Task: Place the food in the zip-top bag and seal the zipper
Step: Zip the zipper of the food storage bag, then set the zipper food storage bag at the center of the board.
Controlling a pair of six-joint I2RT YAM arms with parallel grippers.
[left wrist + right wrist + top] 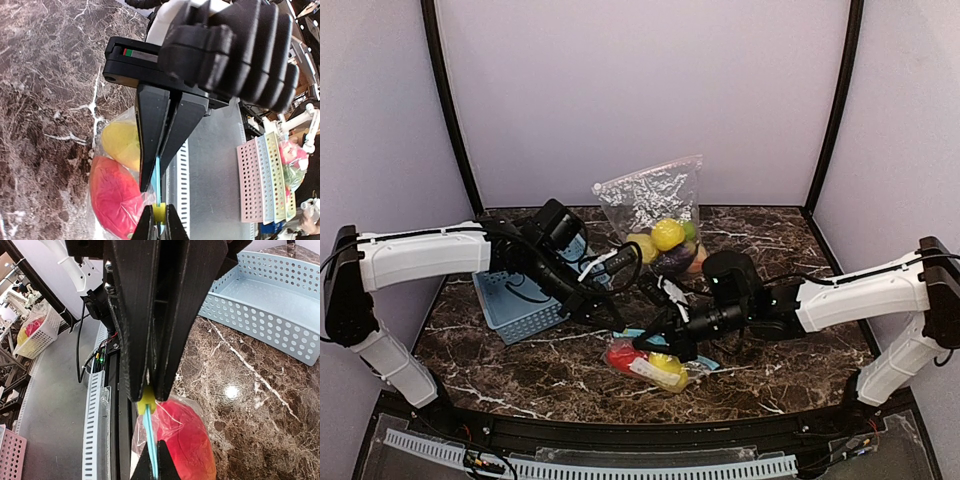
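Your left claw (153,184) is pressed together on the yellow slider (151,440) of the front bag's blue zipper, with the slider pinched between its two black fingers. Your right claw (148,396) is closed too, clamped on the blue strip of that same zipper. The two claws face each other tip to tip along the strip, with only a short stretch of blue showing between them.

The front bag lies on the table (520,370) near its front edge, between your two arms. Through the clear plastic you see a red piece (187,442) and a lemon (122,142) touching each other just beside the zipper. You cannot tell from these views how much of the zipper is sealed.

The rest of the food sits in a second bag (645,195), which stands upright at the back of the table with its crinkled top raised. It holds another lemon (667,235) along with green, purple and orange pieces packed at the bottom. This bag is apart from both claws.

The basket (515,300) rests on the left side of the table, partly under your left arm and well apart from the front bag. In your right wrist view it shows beyond the claw, with no food visible inside.
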